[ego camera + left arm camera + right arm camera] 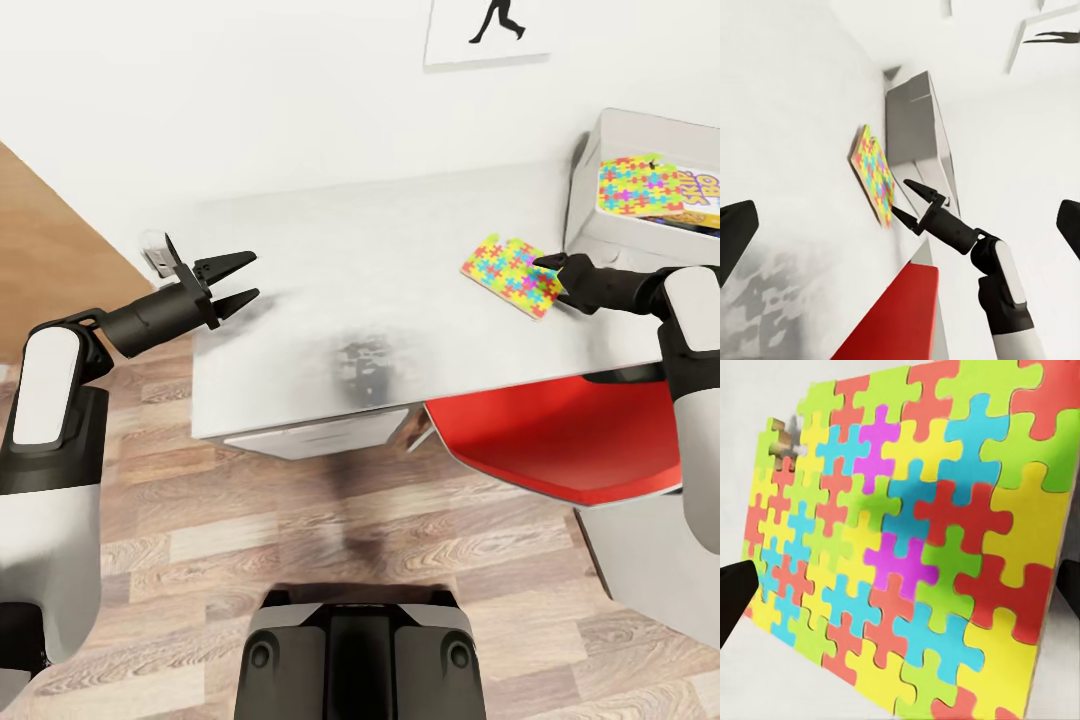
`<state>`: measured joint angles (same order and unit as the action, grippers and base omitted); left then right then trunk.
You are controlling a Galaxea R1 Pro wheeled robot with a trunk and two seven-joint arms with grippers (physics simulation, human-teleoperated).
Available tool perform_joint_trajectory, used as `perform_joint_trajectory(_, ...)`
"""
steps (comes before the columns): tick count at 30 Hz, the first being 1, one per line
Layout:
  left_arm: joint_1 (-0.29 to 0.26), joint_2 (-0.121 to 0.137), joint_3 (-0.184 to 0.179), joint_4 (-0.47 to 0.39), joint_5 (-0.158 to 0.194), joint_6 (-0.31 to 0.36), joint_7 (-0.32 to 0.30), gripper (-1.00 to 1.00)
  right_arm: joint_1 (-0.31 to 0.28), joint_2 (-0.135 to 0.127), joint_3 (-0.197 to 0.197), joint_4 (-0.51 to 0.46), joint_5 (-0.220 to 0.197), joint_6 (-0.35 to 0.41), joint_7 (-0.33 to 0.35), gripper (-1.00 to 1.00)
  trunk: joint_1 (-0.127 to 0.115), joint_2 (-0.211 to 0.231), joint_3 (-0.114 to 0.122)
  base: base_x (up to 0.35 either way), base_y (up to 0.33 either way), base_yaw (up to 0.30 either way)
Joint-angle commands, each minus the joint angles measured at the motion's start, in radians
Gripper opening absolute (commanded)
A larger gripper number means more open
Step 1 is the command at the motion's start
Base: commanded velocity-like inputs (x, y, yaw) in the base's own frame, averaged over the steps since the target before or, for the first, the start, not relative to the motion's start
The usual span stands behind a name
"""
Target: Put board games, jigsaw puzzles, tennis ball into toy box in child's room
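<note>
Head view: the right gripper (553, 268) reaches over the table (380, 300) to the near right edge of a jigsaw puzzle (510, 275), jaws spread, apparently straddling that edge. A second jigsaw puzzle (640, 187) lies on the Skip-Bo box (700, 200) inside the toy box (600, 170), far right. The left gripper (242, 278) hovers at the table's left edge, jaws apart, empty.

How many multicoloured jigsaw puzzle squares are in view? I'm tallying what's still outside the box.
2. One multicoloured jigsaw puzzle square lies on the pale grey-white table, at the right gripper. The other is in the light-grey toy box, atop the Skip-Bo box.
</note>
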<state>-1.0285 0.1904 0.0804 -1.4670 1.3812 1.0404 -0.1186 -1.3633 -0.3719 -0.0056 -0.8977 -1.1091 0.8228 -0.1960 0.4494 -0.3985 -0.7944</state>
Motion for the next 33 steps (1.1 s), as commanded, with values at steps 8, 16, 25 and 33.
perform_joint_trajectory(8,-0.001,0.0,0.001,0.0,-0.011,0.004,-0.01,1.0,0.0,-0.001,-0.001,-0.001,-0.01,0.003,-0.01,1.0,0.001,-0.002,-0.001,0.0,0.0,0.058)
perform_joint_trajectory(16,-0.001,0.0,0.001,0.0,-0.011,0.004,-0.01,1.0,0.0,-0.001,-0.001,-0.002,-0.009,0.003,-0.01,1.0,0.001,-0.002,-0.001,0.0,0.0,0.086)
perform_joint_trajectory(25,-0.001,0.0,0.0,-0.001,-0.012,0.004,-0.01,1.0,0.0,-0.001,-0.001,-0.003,-0.009,0.002,-0.01,1.0,0.001,-0.002,-0.001,0.0,0.0,0.142)
perform_joint_trajectory(33,-0.001,0.0,0.0,-0.001,-0.013,0.004,-0.01,1.0,0.0,-0.001,-0.001,-0.007,-0.009,0.002,-0.01,1.0,0.001,-0.002,-0.001,0.0,0.0,0.033)
